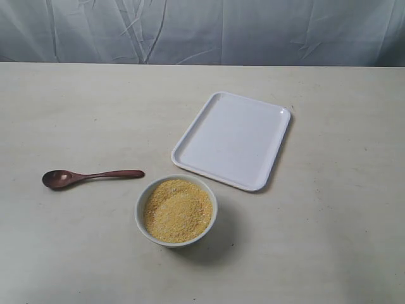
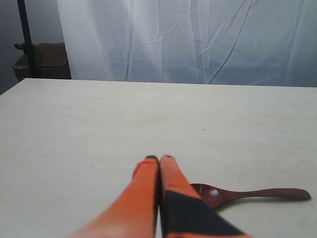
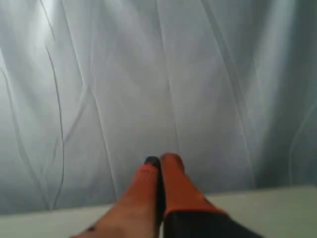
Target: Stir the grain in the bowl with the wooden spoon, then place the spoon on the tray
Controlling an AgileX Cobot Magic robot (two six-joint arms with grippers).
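The dark reddish-brown wooden spoon [image 1: 88, 177] lies flat on the table, left of the small white bowl [image 1: 140, 208], scoop pointing left. Golden-yellow grain [image 1: 177, 210] fills the bowl. Behind and right of the bowl lies the flat white tray [image 1: 233, 140], bare. Neither gripper shows in the exterior view. In the left wrist view my left gripper [image 2: 159, 158] is shut with nothing in it, and its fingers partly cover the scoop of the spoon [image 2: 252, 194] on the table beyond. In the right wrist view my right gripper [image 3: 161, 159] is shut and empty, facing the curtain.
A pale curtain [image 1: 202, 31] hangs behind the table's far edge. A cardboard box [image 2: 42, 62] and a black stand pole [image 2: 25, 37] sit beyond the table's corner in the left wrist view.
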